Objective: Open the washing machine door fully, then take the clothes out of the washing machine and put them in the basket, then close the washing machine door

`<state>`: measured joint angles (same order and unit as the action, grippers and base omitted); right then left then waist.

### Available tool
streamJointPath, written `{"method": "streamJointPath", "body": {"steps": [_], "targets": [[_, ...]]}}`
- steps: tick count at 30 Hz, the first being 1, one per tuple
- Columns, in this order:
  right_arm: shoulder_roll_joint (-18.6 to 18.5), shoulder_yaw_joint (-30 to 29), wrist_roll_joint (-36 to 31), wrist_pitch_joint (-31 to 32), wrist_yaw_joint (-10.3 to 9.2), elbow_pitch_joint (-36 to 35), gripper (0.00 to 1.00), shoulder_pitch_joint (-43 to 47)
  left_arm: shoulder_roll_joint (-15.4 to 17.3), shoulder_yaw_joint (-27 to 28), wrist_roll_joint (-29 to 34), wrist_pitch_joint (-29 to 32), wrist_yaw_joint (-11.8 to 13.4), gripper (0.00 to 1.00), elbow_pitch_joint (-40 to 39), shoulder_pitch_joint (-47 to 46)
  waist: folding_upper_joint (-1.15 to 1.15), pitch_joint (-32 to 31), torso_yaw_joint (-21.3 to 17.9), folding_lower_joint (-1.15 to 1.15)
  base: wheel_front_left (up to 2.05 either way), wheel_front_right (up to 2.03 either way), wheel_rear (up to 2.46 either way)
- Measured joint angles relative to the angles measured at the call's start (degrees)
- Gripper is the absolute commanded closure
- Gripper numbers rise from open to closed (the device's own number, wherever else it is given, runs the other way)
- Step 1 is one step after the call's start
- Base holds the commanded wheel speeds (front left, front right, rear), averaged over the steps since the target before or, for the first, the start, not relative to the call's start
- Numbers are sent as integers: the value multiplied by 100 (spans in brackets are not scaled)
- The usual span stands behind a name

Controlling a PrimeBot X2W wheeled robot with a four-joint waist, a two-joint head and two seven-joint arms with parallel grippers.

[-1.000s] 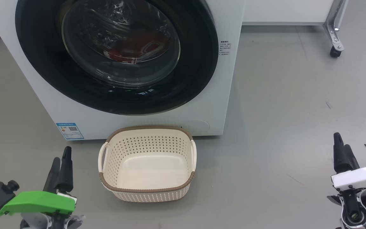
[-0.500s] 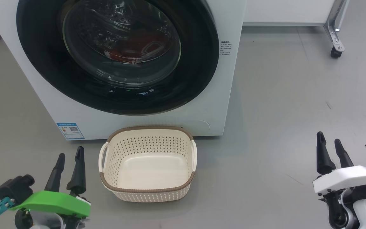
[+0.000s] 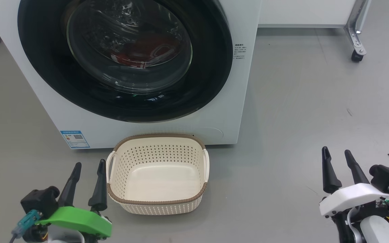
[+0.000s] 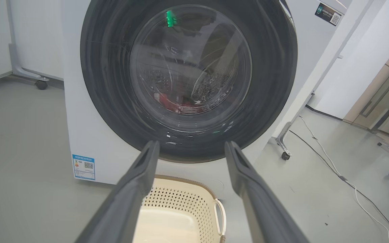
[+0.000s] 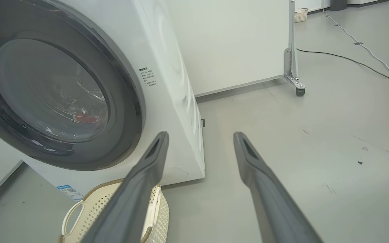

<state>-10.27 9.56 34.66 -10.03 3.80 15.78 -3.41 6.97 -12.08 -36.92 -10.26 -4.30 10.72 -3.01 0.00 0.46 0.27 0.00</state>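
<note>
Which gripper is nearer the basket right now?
Left. The left gripper sits close beside the basket, at its left side; the right gripper is far off to the basket's right.

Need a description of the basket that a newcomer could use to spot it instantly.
Start at the big white washing machine with its round, black-rimmed door. On the grey floor directly in front of it, just below the door, sits the basket. It stands out as cream perforated plastic with a brown woven rim, two side handles and nothing inside.

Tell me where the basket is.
In the head view the basket stands on the floor at lower centre, before the washing machine and below the washing machine door, with the left gripper showing just to its left.
</note>
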Motion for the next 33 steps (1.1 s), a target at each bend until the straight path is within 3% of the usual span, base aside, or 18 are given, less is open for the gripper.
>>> {"method": "streamJointPath", "body": {"steps": [21,33], "targets": [[159,182,-1482,-402,-143,172,0,47,-116,-199,1456,-401,176,0,358,52,0,0,-13,0,0,0,0],[296,38,-1508,-415,-143,232,0,141,-212,-113,1478,-402,207,0,573,65,0,-6,-25,0,0,0,0]]}}
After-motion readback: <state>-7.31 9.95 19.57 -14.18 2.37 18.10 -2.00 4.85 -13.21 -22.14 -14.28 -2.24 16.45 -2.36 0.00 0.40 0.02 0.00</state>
